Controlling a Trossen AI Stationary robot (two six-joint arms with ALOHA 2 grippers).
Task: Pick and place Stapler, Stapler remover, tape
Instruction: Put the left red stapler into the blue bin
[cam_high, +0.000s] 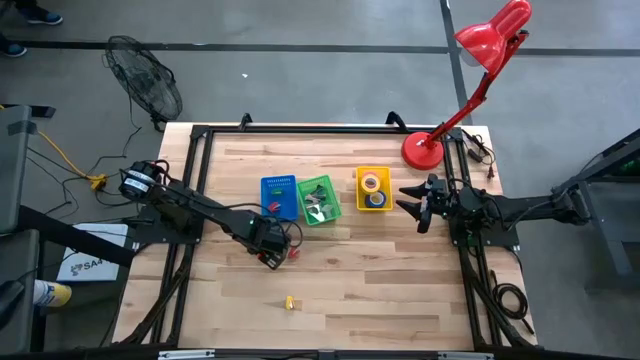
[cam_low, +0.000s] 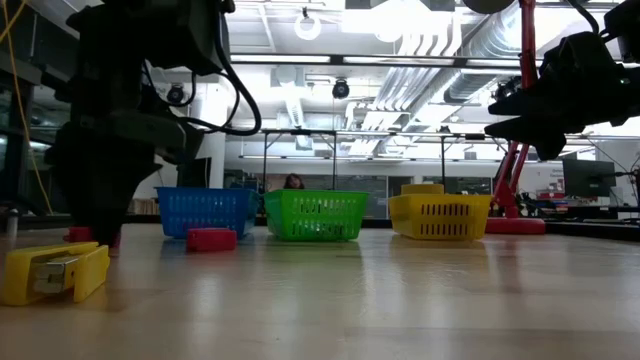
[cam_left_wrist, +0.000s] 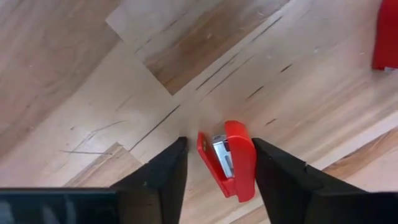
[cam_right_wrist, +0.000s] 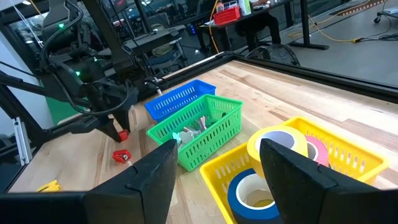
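With the red stapler (cam_left_wrist: 229, 158) lying on the table between its part-open fingers, not yet pinched, left gripper (cam_left_wrist: 219, 165) is mid-pick; next: finish closing, lift, carry to blue bin (cam_high: 278, 194); right gripper (cam_high: 421, 207) hangs open beside yellow bin (cam_high: 373, 189)

Glossy red plastic stapler (cam_left_wrist: 233, 158) (metal insert) on smooth wooden table (cam_left_wrist: 186, 56).

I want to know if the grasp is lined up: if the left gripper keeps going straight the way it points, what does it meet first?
Probably the small red stapler, lying on the table between the left gripper fingers.
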